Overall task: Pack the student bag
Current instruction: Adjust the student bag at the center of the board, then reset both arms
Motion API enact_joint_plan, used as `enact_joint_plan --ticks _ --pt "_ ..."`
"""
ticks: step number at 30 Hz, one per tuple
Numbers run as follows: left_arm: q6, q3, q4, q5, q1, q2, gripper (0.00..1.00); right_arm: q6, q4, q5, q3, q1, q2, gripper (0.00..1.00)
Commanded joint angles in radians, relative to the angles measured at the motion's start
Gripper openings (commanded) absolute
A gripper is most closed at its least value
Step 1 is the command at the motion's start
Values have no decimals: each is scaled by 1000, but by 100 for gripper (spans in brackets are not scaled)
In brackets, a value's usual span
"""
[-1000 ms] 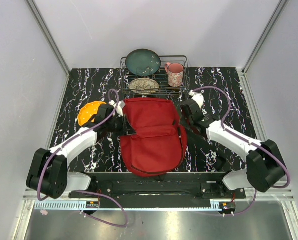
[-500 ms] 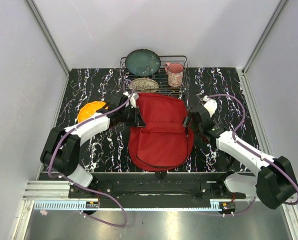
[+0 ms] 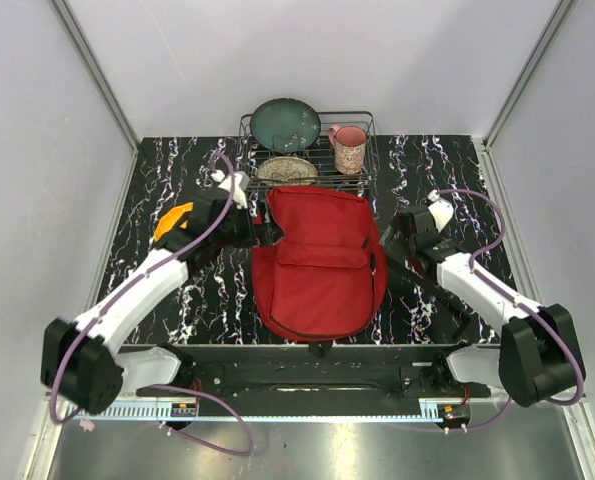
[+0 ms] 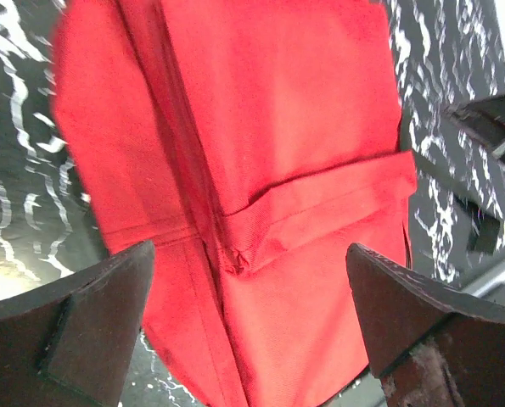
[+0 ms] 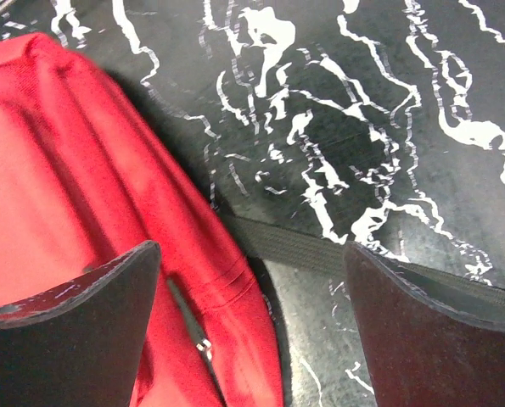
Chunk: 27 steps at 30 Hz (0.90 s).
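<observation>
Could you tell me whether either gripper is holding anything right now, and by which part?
Nothing is held. The left gripper and the right gripper both stand open at the sides of the red backpack, gripping no part of it.

- Black, white-veined table (image 3: 167,170).
- Wire rack (image 3: 322,165) at its far edge.
- Dark green plate (image 3: 286,124) upright in the rack.
- Pink mug (image 3: 349,149) beside the plate.
- Patterned dish (image 3: 287,170) lying in the rack.
- Orange thing (image 3: 169,222) at the left, partly hidden.

**A:** where's the student bag (image 3: 317,265) sitting?

**B:** flat on the black marbled worktop (image 3: 157,180), pretty much dead centre. Big red backpack, front pocket facing up, rounded end toward the near edge. There's a black strap (image 5: 311,250) trailing off its right side.
</observation>
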<state>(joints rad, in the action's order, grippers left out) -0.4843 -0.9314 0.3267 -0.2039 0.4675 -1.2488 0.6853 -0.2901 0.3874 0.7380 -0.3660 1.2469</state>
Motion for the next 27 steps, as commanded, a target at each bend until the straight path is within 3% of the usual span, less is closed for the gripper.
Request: enact_joint_plan --ticks 1,9,18,21,24,27 --pt "29 25 34 187 -32 138 99 33 -12 53 60 42 46 94" --pt "6 71 147 342 -102 161 99 -32 -34 154 67 48 -9 100" --pt "-30 89 141 396 -102 183 99 -351 405 128 -186 47 -293 100" --pt "-33 83 141 414 -105 181 99 -432 460 149 -200 48 -268 100" --pt "-28 66 153 423 -109 164 99 -444 381 165 -132 48 -195 100" --pt "-27 57 169 443 -107 158 99 -489 408 43 -85 48 -155 100"
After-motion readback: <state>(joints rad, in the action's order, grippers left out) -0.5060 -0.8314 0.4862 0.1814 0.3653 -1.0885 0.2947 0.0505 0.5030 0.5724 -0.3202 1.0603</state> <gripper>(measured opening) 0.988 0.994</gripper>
